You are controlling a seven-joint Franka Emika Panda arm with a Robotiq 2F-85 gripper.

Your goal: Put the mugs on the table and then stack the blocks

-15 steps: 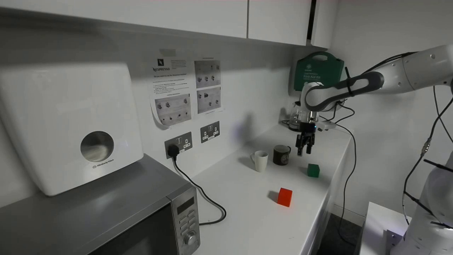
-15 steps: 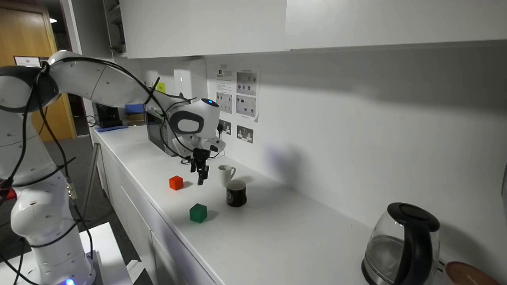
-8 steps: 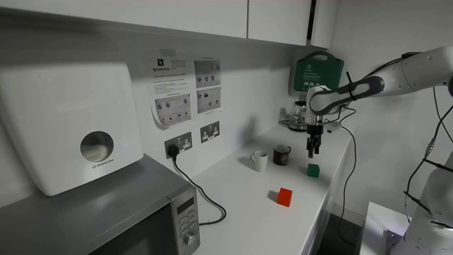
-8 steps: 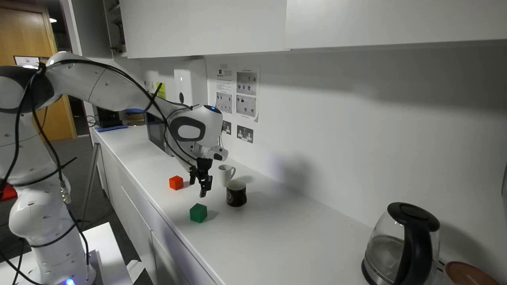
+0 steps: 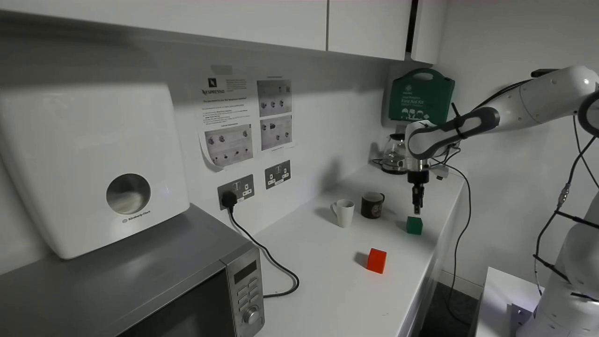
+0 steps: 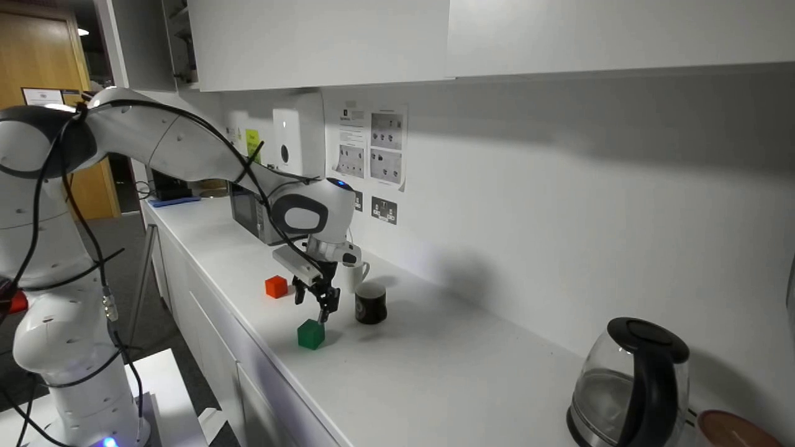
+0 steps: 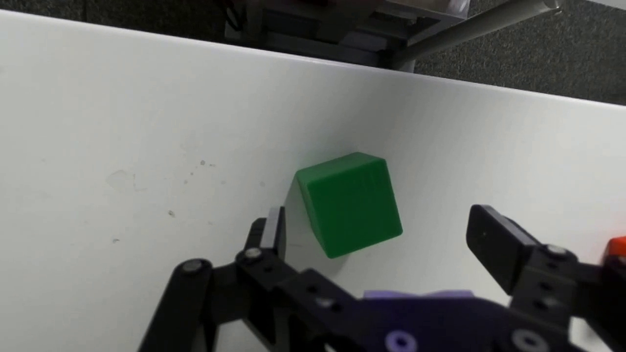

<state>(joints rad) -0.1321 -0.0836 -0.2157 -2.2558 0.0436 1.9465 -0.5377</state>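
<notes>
My gripper (image 7: 379, 227) is open and empty, pointing down just above the green block (image 7: 357, 210). In the wrist view the green block shows between the two fingers, nearer the left one and apart from both. The gripper also shows over the block in both exterior views (image 5: 418, 209) (image 6: 310, 309). The red-orange block (image 5: 376, 260) stands apart on the white table (image 5: 337, 299); its edge shows at the right of the wrist view (image 7: 617, 247). The white mug (image 5: 345, 213) and the dark mug (image 5: 371, 206) stand upright side by side on the table near the wall.
A grey microwave (image 5: 187, 262) stands at one end of the counter, with a black cable (image 5: 285, 271) on the counter beside it. A glass kettle (image 6: 627, 385) stands at the other end. Wall cupboards (image 6: 323, 43) hang above. The counter's front edge (image 7: 342, 63) is near the green block.
My gripper has moved down and over to the green block and has turned. The mugs and both blocks have not moved.
</notes>
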